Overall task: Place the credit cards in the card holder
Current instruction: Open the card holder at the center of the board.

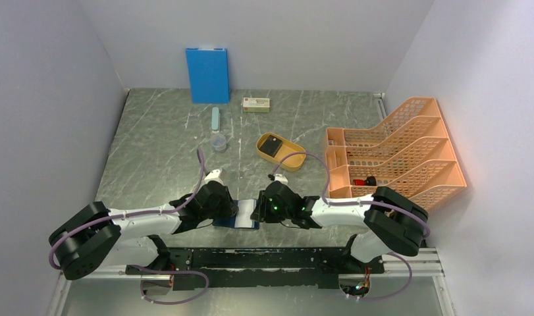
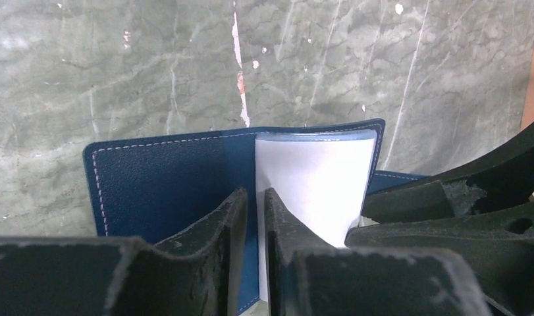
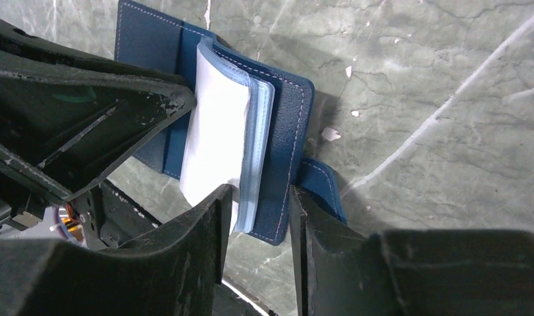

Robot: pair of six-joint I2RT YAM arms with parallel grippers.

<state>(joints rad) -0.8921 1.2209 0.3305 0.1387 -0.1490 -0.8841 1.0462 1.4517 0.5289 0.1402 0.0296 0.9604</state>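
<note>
I see the card holder (image 1: 240,224) lying open on the table (image 1: 159,145) near its front edge, between both wrists. My right gripper (image 3: 259,191) has its jaws part open around its right edge. My left gripper (image 2: 254,195) has its jaws nearly together over the spine; I cannot tell whether they grip anything.

The two wrists (image 1: 211,201) are covering most of the card holder (image 1: 236,223) from above; the left fingers (image 2: 211,230) are hiding its near edge and their own grip.
</note>
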